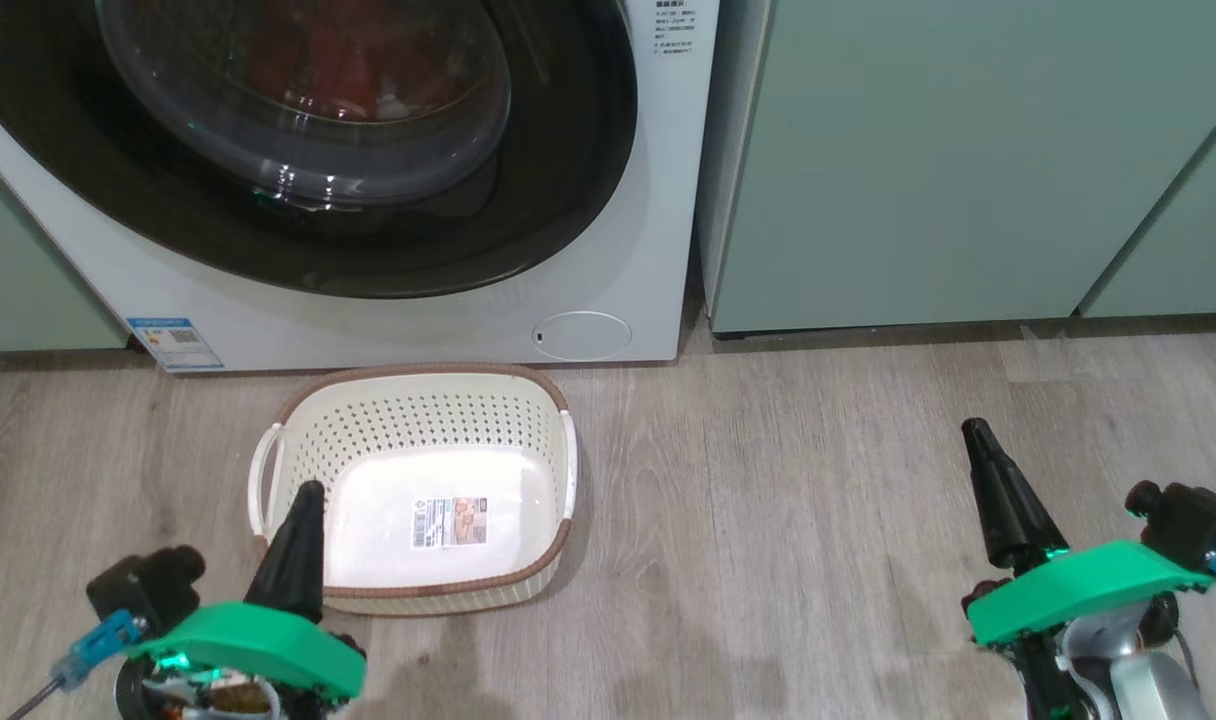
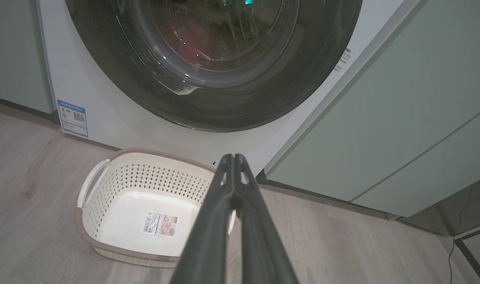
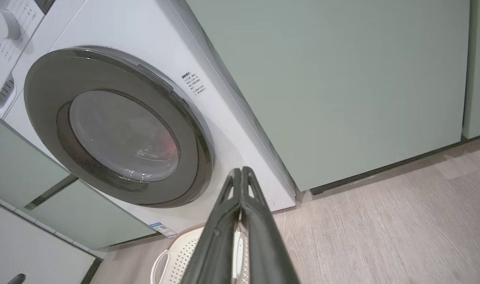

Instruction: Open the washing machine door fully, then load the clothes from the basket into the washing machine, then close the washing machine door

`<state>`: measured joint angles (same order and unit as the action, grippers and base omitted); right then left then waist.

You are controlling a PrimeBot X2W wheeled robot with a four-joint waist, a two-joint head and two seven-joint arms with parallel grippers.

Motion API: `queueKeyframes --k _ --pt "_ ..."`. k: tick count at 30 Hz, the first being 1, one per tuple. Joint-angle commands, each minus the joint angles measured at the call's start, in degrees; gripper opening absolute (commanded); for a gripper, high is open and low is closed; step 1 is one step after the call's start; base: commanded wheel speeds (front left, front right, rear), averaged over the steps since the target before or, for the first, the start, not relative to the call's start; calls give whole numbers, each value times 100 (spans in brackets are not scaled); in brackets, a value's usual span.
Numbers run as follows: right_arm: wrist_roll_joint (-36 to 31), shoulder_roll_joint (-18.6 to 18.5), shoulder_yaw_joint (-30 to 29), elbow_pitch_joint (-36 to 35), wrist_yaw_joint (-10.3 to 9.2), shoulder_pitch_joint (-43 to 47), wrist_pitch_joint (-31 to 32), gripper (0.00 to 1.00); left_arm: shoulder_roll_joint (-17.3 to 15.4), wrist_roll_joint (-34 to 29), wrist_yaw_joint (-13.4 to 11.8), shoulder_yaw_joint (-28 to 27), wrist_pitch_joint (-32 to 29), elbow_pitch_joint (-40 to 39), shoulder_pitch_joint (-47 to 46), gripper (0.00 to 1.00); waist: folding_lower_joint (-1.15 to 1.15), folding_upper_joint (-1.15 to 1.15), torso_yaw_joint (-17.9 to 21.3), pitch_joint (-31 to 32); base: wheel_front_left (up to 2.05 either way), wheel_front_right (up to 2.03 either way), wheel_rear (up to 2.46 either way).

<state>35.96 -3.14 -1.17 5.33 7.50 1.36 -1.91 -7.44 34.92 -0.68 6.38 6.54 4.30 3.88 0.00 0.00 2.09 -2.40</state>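
A big white front-loading washing machine stood between pale green, flat-fronted cabinets, all on a grey-brown wood-look plank floor. The machine's large round door, with its wide glossy black rim and bulging clear glass bowl, lay shut and flush against the white front. On the floor just before the machine, below the door, sat a small cream-white rectangular plastic basket with perforated sides, a brown woven-look rim and two side handles. It was upright and close to the machine's foot, though whether it touched could not be told. Behind the door's glass, inside the drum, bright red fabric clothes showed dimly, too blurred by reflections for their prints to be made out. In the head view the left pincer, two long dark fingers on a green mount, rose at the lower left with its tip over the basket's near left corner. It was clenched on nothing, the fingers pressed together along their length. The right pincer stood at the lower right over the floor, well apart from the basket, likewise clenched and holding nothing. A small round white flap sat low on the machine's front, just behind the basket's far right corner. A small printed sticker lay on the basket's smooth white base, and a blue-edged label was stuck at the machine's lower left corner.
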Motion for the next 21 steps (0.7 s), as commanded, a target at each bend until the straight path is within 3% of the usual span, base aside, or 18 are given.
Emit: queueKeyframes --k 1,21 --pt "236 -103 8 -135 0 -317 42 0 -21 227 42 -141 -21 -136 -306 0 0 0 -5 6 0 0 0" --pt "1548 -130 -40 92 0 -411 164 0 34 1566 222 -329 -254 109 -458 0 0 0 -53 55 0 0 0"
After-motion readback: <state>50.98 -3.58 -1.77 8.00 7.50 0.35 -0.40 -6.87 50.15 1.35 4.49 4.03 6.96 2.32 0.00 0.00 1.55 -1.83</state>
